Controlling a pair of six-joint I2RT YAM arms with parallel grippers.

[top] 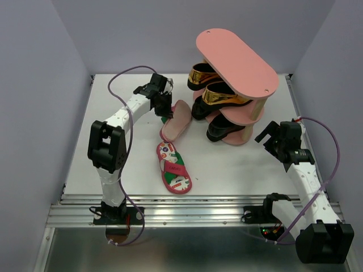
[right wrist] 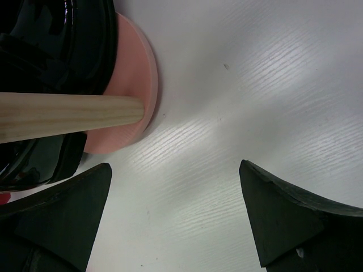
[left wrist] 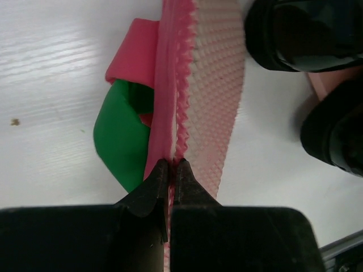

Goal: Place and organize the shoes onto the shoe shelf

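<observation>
Currently my left end effector (left wrist: 170,168) pinches the rim of one pink flip-flop (left wrist: 212,85), tipped on edge beside the shoe shelf (top: 249,111). I'd raise it clear above the bare top board (top: 238,62) before levelling; right end effector (right wrist: 174,170) hangs spread.

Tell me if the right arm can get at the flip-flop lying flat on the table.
Probably yes: the right pincer is open beside the shoe shelf, and only bare table lies between it and that flat flip-flop.

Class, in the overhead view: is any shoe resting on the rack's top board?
No, the top board is bare; a gold loafer sits on the tier beneath it.
</observation>
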